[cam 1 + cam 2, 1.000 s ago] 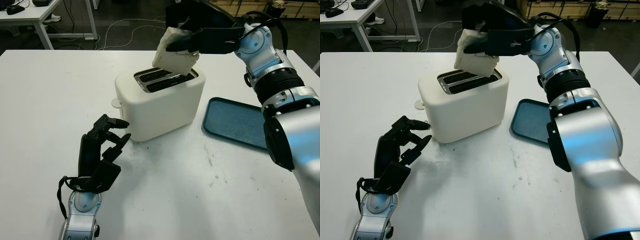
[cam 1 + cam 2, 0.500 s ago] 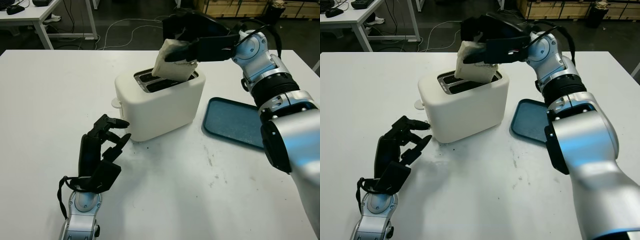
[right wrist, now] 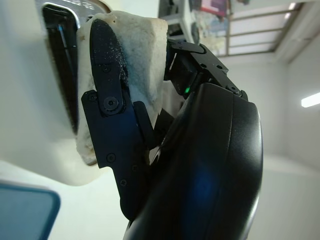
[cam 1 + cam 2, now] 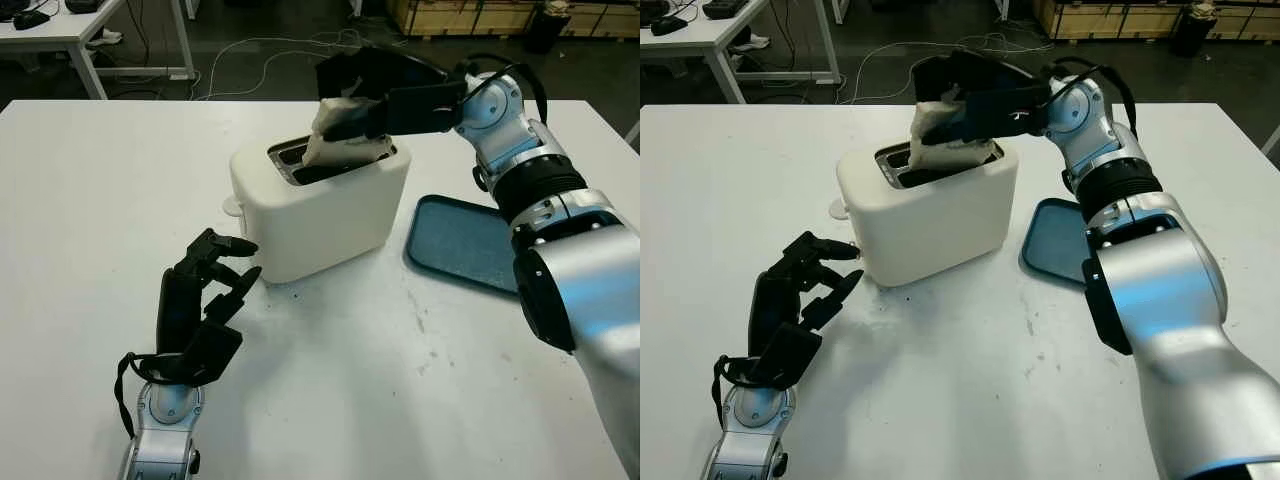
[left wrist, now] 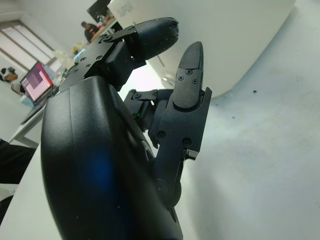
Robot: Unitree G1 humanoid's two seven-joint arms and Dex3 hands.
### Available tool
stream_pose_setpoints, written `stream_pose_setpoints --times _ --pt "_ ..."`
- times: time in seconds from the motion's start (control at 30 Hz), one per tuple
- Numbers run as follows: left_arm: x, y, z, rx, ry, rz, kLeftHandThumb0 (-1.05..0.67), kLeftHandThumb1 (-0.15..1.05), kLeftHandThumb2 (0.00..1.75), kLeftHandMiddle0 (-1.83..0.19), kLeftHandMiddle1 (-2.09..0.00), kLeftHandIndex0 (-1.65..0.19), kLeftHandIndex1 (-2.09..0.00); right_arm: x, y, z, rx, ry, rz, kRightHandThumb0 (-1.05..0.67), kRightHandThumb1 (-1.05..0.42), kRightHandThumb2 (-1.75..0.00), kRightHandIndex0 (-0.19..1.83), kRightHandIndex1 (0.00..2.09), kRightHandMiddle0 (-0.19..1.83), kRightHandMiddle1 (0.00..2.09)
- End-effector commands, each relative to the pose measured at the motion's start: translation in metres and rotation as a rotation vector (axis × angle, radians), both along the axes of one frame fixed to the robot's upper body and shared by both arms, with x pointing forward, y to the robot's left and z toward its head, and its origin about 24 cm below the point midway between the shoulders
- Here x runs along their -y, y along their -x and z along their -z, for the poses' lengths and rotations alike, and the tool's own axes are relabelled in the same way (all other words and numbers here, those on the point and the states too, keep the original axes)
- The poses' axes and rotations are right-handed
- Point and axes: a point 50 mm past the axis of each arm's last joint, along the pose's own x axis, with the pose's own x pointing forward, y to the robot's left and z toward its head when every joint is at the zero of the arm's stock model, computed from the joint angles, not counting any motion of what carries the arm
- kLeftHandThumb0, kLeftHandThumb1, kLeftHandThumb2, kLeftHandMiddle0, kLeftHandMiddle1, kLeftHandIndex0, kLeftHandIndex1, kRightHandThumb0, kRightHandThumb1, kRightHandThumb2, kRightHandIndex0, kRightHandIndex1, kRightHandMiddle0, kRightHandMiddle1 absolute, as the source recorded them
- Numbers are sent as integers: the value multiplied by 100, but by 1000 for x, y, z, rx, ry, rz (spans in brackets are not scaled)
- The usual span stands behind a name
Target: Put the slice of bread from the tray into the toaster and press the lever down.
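Note:
A white two-slot toaster [image 4: 320,215] stands mid-table, its lever [image 4: 233,206] on the left end. My right hand [image 4: 355,105] is shut on the slice of bread [image 4: 345,147], whose lower part sits inside the toaster's near slot while the upper part sticks out. In the right wrist view the bread [image 3: 135,65] is pinched between black fingers [image 3: 110,100] right over the slot. My left hand [image 4: 205,290] hovers open above the table, just in front of the toaster's left corner. The blue tray [image 4: 470,245] lies bare to the right of the toaster.
White table surface [image 4: 400,400] spreads in front of the toaster. Behind the table are a desk [image 4: 70,30], floor cables [image 4: 250,60] and wooden crates [image 4: 460,15].
My right hand has lowered the bread from above the toaster into the near slot. The left hand has not moved.

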Motion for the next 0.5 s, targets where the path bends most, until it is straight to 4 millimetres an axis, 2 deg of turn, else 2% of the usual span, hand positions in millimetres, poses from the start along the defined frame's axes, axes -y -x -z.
stream_pose_setpoints --times 0.0,0.2,0.47 --pt "1 0 1 -5 -6 -1 -23 92 23 -58 -155 -50 -114 3 -1 5 -80 -15 3 -54 -92 -22 114 175 94 175" --pt "2 0 2 -16 4 0 -23 92 23 -58 -156 -50 -114 6 -2 -3 -173 -16 -17 -60 -92 -17 114 175 95 175" --pt "3 1 3 -12 9 4 -21 92 23 -58 -156 -50 -112 6 -2 -8 -179 2 -14 -60 -92 -18 109 175 92 175"
